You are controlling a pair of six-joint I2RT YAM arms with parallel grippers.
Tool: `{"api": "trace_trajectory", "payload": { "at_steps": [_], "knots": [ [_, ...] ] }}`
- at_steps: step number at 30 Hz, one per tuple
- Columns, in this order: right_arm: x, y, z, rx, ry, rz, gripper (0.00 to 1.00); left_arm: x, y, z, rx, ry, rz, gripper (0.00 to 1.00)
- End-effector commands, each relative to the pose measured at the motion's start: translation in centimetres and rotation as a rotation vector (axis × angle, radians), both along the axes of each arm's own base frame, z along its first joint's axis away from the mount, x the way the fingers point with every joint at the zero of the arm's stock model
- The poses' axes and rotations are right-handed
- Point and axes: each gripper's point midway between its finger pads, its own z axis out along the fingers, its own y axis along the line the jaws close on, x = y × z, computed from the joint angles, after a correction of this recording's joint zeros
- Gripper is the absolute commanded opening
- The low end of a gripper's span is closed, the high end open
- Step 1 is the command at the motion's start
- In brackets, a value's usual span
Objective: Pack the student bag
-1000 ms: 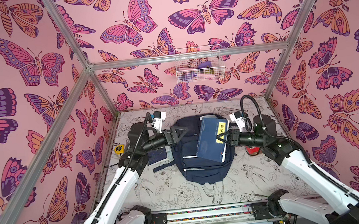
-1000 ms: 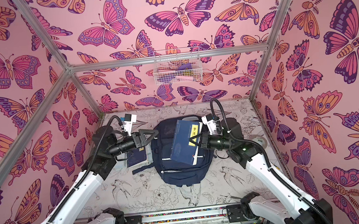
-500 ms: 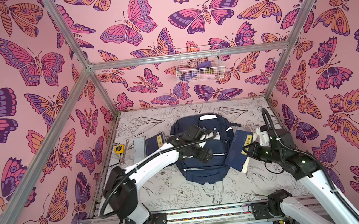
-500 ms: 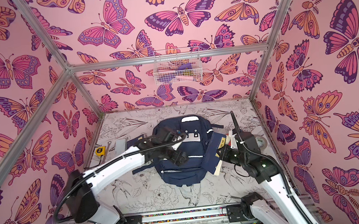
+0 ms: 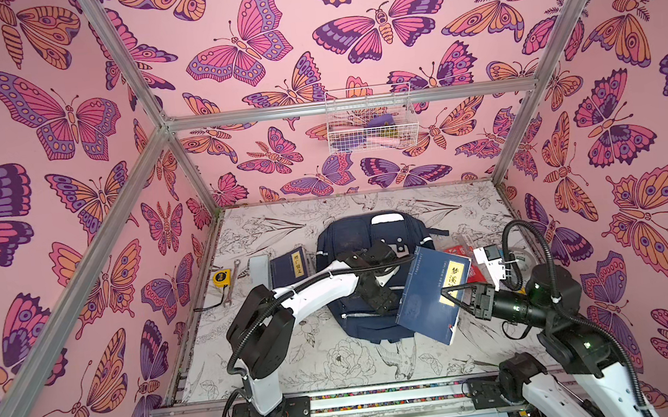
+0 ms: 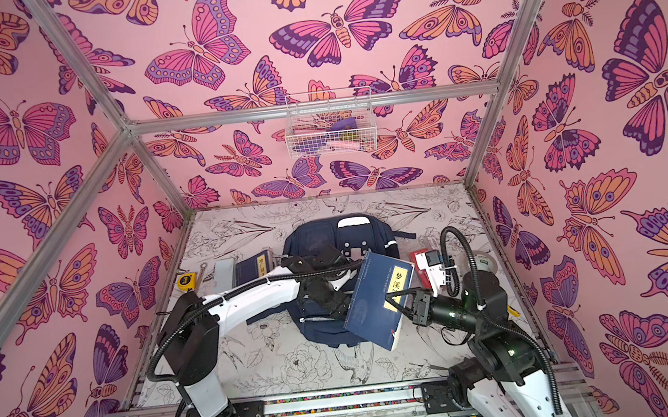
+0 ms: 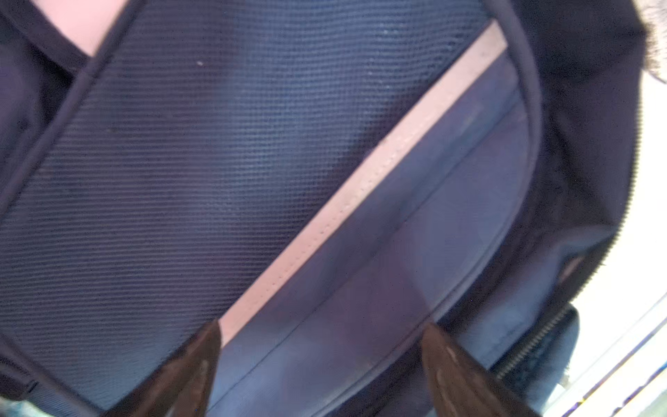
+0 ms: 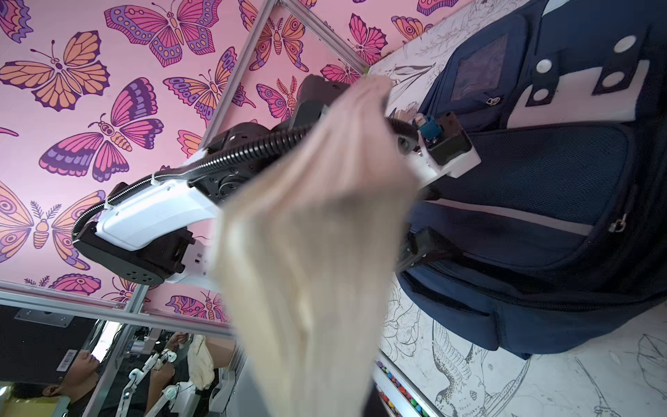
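Loading is proceeding: nearest, the right gripper (image 5: 451, 296) is pinching the blue book (image 5: 419, 289) by its edge, tilting it over the right side of the bag (image 5: 347, 237); beyond, the left gripper (image 7: 323, 361) is hovering with jaws apart just above the bag, which is lying in the middle of the table (image 5: 284, 231). Next, likely, the left gripper needs to be holding the bag's mouth open.

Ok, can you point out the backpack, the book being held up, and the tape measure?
backpack (image 5: 346, 239), in a top view, on its dark mesh upper panel.
held book (image 5: 428, 292), in a top view, middle of the blue cover.
tape measure (image 5: 221, 278), in a top view, on its yellow case.
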Motion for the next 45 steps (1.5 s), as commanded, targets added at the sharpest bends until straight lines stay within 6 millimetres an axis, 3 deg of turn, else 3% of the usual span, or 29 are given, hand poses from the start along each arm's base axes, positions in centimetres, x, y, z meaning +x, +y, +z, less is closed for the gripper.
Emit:
{"api": "trace_trajectory", "payload": {
  "at_steps": [1,4,6,9,13,14,16,20,22,29,33,40,45],
  "knots": [
    [-0.5,0.1,2.3,0.000,-0.098,0.032,0.00,1.5,0.7,-1.9,0.075,-0.047,0.031,0.78],
    [0.0,-0.9,1.4,-0.077,-0.076,-0.041,0.00,2.5,0.2,-2.0,0.068,-0.075,0.052,0.59],
    [1.1,-2.3,-0.1,-0.164,-0.026,-0.136,0.00,3.2,-0.3,-1.2,0.046,-0.102,0.073,0.39],
    [2.5,-4.9,-2.7,-0.306,0.077,-0.288,0.00,3.8,-1.1,0.4,-0.015,-0.137,0.083,0.19],
    [3.4,-7.6,-5.2,-0.447,0.193,-0.425,0.00,4.2,-1.9,2.5,-0.079,-0.170,0.087,0.01],
    [3.4,-8.1,-5.7,-0.478,0.218,-0.446,0.00,4.2,-2.0,2.9,-0.091,-0.172,0.081,0.01],
    [3.5,-9.2,-6.5,-0.531,0.255,-0.493,0.00,3.4,-2.2,3.4,-0.113,-0.155,0.053,0.17],
    [3.2,-11.6,-7.3,-0.617,0.314,-0.604,0.00,0.5,-1.6,3.1,-0.119,-0.057,0.001,0.69],
    [3.3,-12.0,-7.7,-0.628,0.339,-0.629,0.00,-0.3,-1.5,2.3,-0.101,-0.039,-0.023,0.78],
    [3.5,-12.0,-8.5,-0.631,0.374,-0.642,0.00,-0.7,-3.2,-0.2,-0.005,-0.045,-0.080,0.92],
    [3.3,-11.9,-8.4,-0.613,0.366,-0.640,0.00,-1.0,-2.9,-0.9,0.067,-0.052,-0.099,0.90],
    [3.4,-11.7,-8.6,-0.599,0.350,-0.635,0.00,-2.4,-0.5,1.7,0.009,-0.067,-0.042,0.90],
    [4.0,-11.6,-8.9,-0.584,0.330,-0.643,0.00,-1.6,-2.5,3.1,-0.048,-0.064,-0.029,0.92]
  ]
}}
